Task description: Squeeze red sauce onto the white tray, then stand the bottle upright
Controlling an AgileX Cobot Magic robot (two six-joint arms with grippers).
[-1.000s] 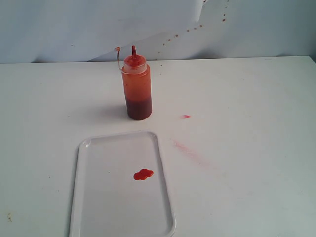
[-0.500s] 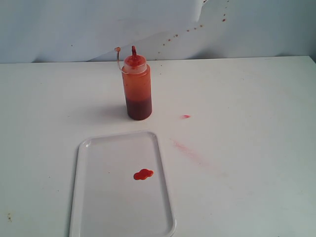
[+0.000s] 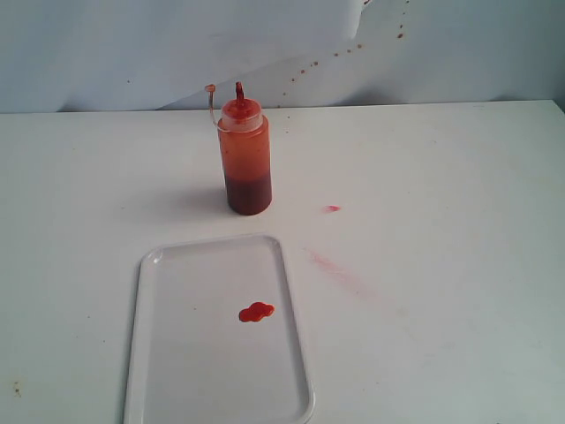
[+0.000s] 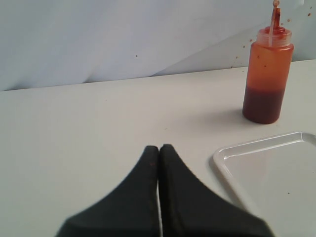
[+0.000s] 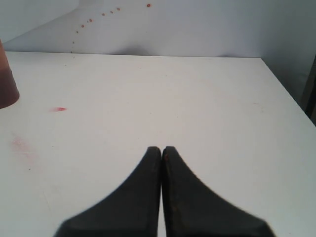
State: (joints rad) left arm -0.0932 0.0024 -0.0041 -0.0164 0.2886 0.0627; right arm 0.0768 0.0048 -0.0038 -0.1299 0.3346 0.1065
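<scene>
The bottle point(image 3: 244, 159) stands upright on the white table behind the white tray point(image 3: 177, 371), its red nozzle up and its small cap hanging off on a tether. A small blob of red sauce point(image 3: 256, 312) lies on the tray near its middle. Neither arm shows in the exterior view. In the left wrist view my left gripper point(image 4: 159, 148) is shut and empty, well short of the bottle point(image 4: 266, 74) and beside the tray's corner point(image 4: 222, 158). My right gripper point(image 5: 162, 149) is shut and empty over bare table, with the bottle's base point(image 5: 7, 84) at the picture's edge.
A red drop point(image 3: 332, 208) and a faint pinkish smear point(image 3: 335, 269) mark the table right of the tray. A pale backdrop spotted with small red splashes point(image 3: 309, 66) rises behind the table. The table's right edge point(image 5: 284, 84) shows in the right wrist view.
</scene>
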